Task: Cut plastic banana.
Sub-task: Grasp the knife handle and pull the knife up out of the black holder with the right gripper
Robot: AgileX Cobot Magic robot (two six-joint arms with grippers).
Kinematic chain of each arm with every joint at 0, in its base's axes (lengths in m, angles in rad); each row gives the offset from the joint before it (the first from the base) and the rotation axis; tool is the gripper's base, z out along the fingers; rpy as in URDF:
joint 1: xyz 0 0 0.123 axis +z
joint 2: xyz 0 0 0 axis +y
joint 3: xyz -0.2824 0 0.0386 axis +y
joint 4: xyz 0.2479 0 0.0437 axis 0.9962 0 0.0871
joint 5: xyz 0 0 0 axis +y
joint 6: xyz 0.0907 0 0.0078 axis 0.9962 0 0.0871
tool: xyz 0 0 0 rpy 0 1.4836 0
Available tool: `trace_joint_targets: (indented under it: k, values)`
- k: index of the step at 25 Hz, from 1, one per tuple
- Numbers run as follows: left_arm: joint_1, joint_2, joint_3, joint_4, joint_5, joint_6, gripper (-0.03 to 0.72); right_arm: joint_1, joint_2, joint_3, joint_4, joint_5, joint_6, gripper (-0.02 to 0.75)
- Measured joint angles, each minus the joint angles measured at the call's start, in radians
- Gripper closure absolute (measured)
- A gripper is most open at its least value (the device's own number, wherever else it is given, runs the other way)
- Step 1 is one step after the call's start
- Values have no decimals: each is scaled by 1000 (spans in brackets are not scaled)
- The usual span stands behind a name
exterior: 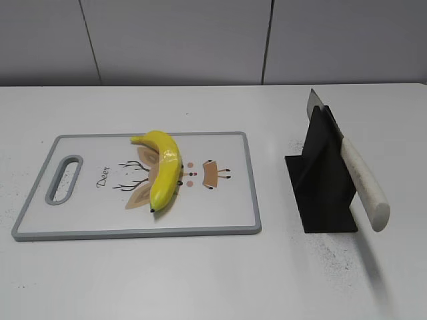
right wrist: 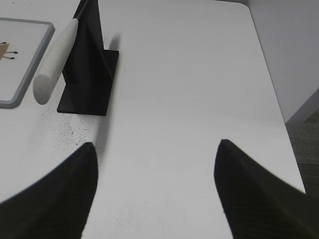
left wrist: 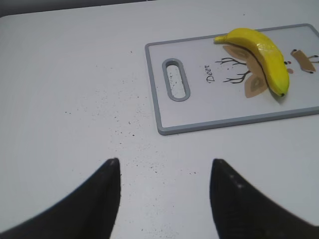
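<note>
Left tool [left wrist: 164,172] spread wide over bare table [left wrist: 65,89], nothing held. Plastic banana [exterior: 163,170] lying mid cutting board [exterior: 237,213], tips at 11 and 6. Knife [exterior: 363,183] parked in black stand [exterior: 320,193]. Right tool [right wrist: 157,154] also gaping, empty. Best bet: grab handle squarely, steady banana before slicing.

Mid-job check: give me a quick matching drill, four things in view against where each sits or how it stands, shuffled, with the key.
Things:
1. banana
2. knife
3. left gripper
4. board

Places or states:
A. propped in the black stand
B. flat on the white table, grey rim, handle slot at the left
C. lying on the deer print
D. open, holding nothing, over the table short of the board

Pairs: 1-C, 2-A, 3-D, 4-B
</note>
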Motion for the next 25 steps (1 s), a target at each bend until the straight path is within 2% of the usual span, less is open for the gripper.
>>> trace_joint_targets:
  k: [11,16,19,25]
  values:
    - [0,0,0,0,0,0,174,0,0,0,0,0,0,185]
    - [0,0,0,-2,0,0,106,0,15,0,-3,0,0,185]
    - [0,0,0,-2,0,0,85,0,85,-4,11,0,0,185]
    - [0,0,0,-2,0,0,91,0,308,-79,18,9,0,188]
